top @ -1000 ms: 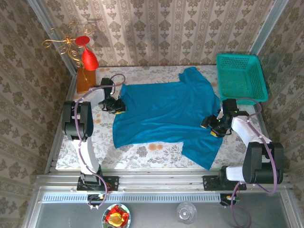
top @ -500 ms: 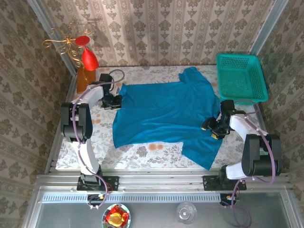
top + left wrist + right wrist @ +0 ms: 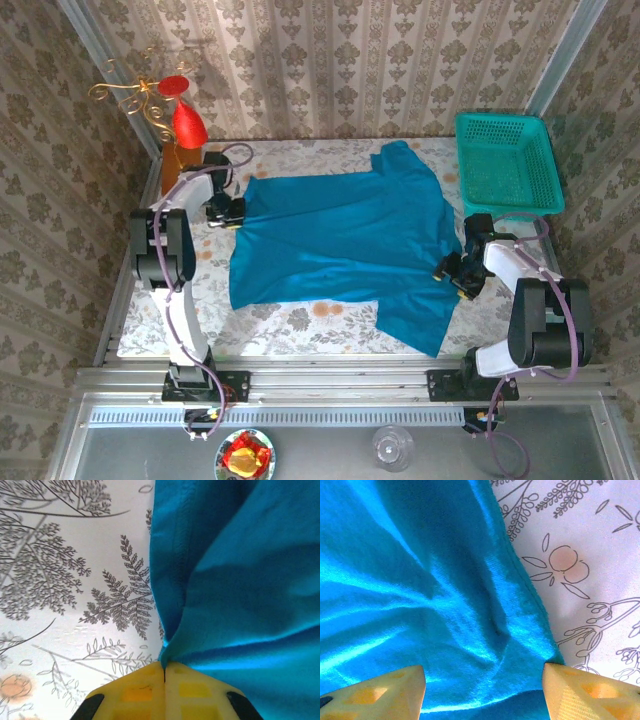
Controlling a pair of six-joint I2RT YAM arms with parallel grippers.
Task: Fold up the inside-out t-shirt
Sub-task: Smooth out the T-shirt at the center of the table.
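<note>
The teal-blue t-shirt (image 3: 340,240) lies spread across the flowered table, one sleeve toward the back and one toward the front right. My left gripper (image 3: 222,210) is at the shirt's back left corner. In the left wrist view its yellow jaws (image 3: 164,666) are shut on a pinched fold of the t-shirt (image 3: 240,570). My right gripper (image 3: 455,275) sits low at the shirt's right edge. In the right wrist view it (image 3: 482,672) stands open, with the wrinkled t-shirt (image 3: 420,580) lying between its fingertips (image 3: 402,685).
A green mesh basket (image 3: 505,160) stands at the back right corner. A red ornament on a gold wire stand (image 3: 185,120) is at the back left, close behind the left arm. A plate (image 3: 245,457) and a glass (image 3: 392,445) sit below the table's near rail.
My left gripper has shut on the shirt's left corner and moved left and back, drawing the cloth leftward. My right gripper has slid slightly right, staying open.
</note>
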